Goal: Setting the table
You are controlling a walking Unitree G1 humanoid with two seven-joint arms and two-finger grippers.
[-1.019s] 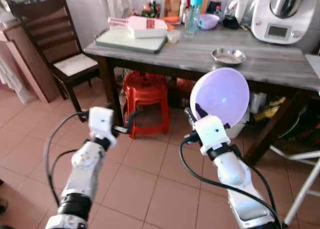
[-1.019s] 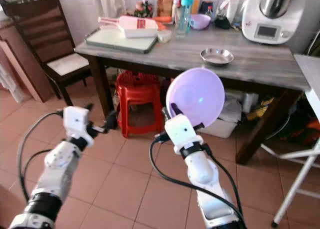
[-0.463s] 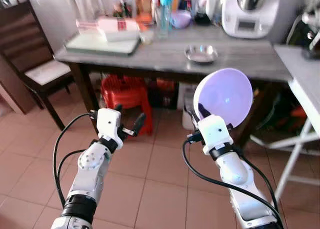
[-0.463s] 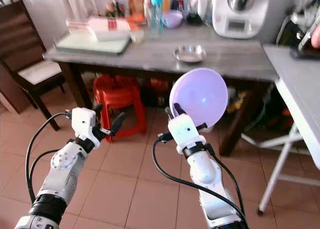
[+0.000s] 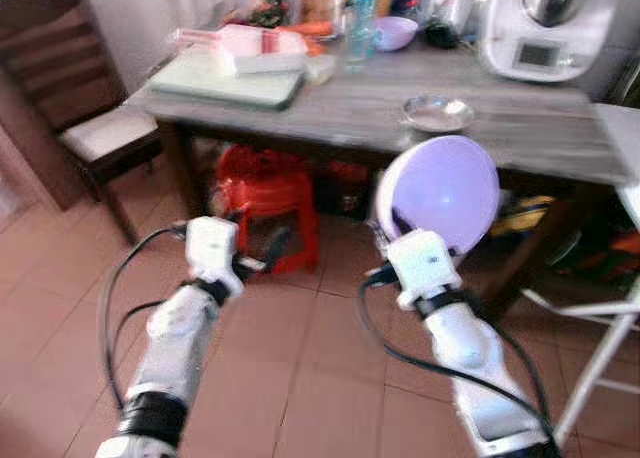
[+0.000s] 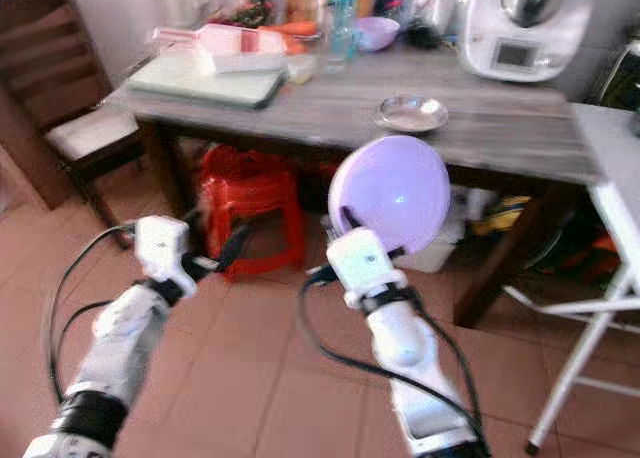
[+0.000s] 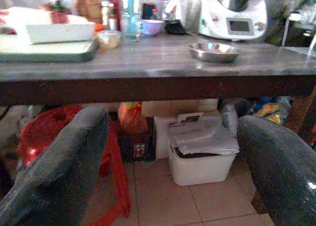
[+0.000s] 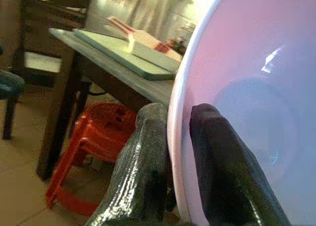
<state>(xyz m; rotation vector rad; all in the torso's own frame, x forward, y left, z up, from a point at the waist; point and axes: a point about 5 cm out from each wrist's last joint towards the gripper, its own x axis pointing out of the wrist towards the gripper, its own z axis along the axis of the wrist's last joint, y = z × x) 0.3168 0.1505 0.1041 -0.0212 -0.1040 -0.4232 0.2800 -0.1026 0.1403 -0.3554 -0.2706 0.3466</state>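
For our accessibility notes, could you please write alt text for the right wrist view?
The right gripper pinches the rim of a round lilac plastic bowl between its two black fingers. Behind stand a grey wooden table bearing a pale green tray, and a red plastic stool on the tiled floor beneath.

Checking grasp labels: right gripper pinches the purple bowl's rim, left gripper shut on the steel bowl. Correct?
Not quite. The left gripper is open and holds nothing; the left wrist view shows the steel bowl sitting on the table. The right gripper does pinch the purple bowl by its rim.
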